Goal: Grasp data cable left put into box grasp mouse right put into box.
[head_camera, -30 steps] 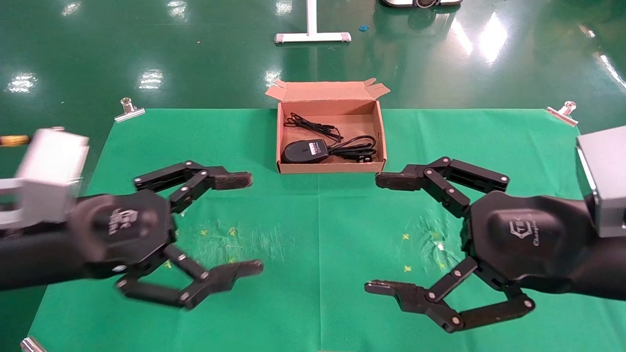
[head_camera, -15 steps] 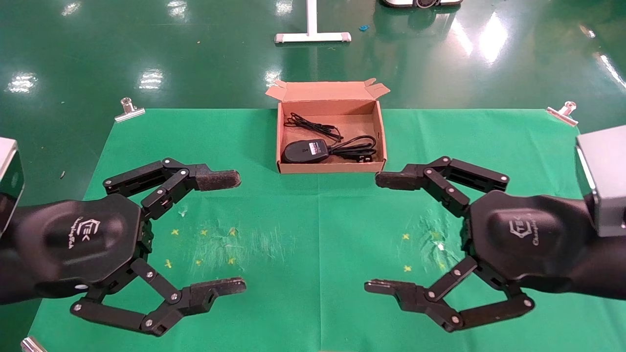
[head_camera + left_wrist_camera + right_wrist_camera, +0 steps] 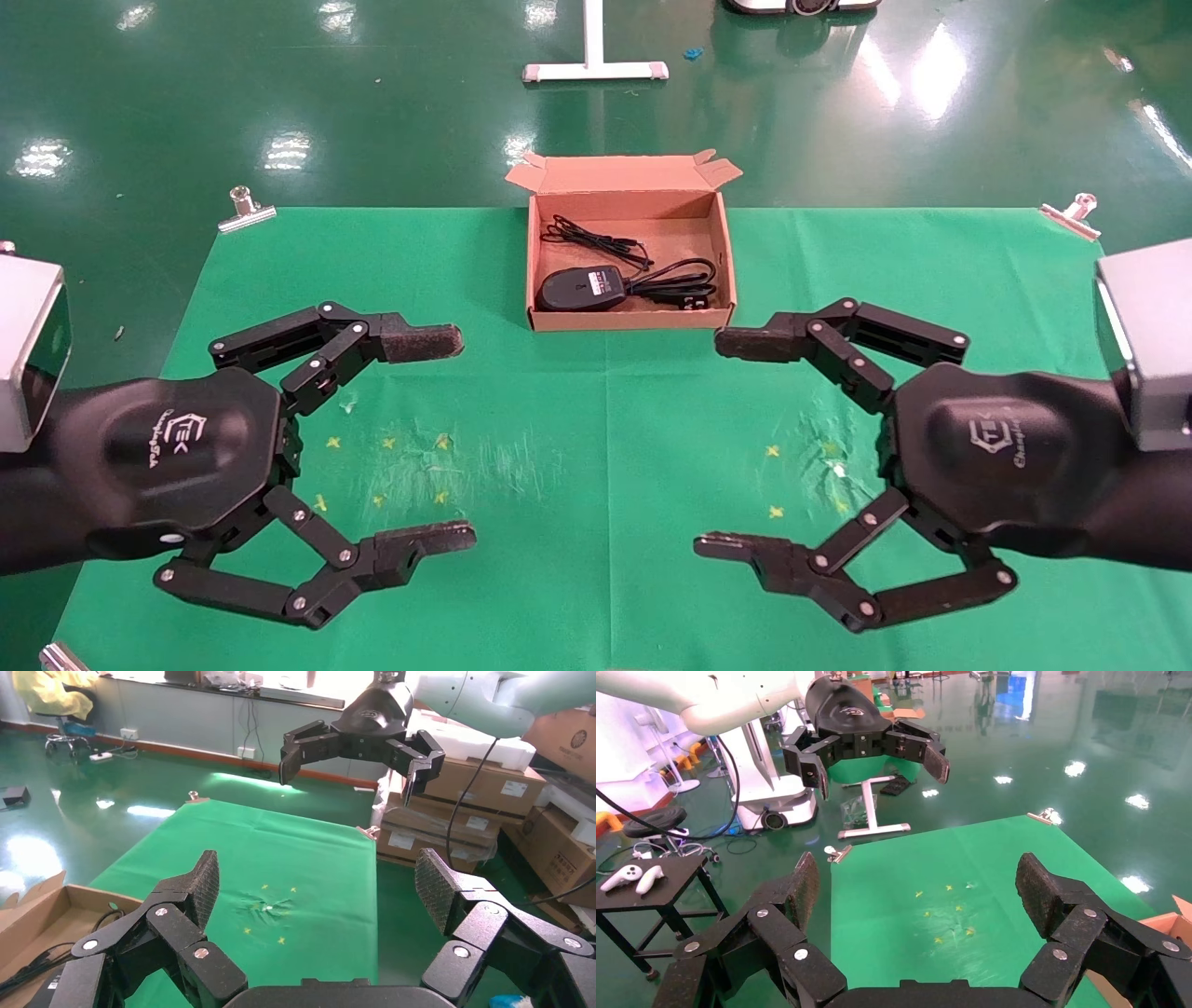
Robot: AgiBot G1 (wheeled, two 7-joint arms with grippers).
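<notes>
The brown box (image 3: pixel 626 320) stands open at the far middle of the green cloth, its lid flap folded back. Inside it lie the black mouse (image 3: pixel 582 288), label up, and its looped black cord beside it. The thin data cable curls toward the back wall. My left gripper (image 3: pixel 467 439) hovers open over the cloth, nearer than the box and left of it, holding nothing. My right gripper (image 3: pixel 707 445) mirrors it on the right, open and empty. A corner of the box (image 3: pixel 42 906) also shows in the left wrist view.
Yellow cross marks (image 3: pixel 410 466) and scuffs dot the cloth under both grippers. Metal clips (image 3: pixel 244 211) (image 3: pixel 1073 216) pin its far corners. A white stand base (image 3: pixel 594 69) sits on the glossy green floor beyond the table.
My left arm has drawn back to the left and toward me, then settled, still open. The right arm and the box's contents have not moved.
</notes>
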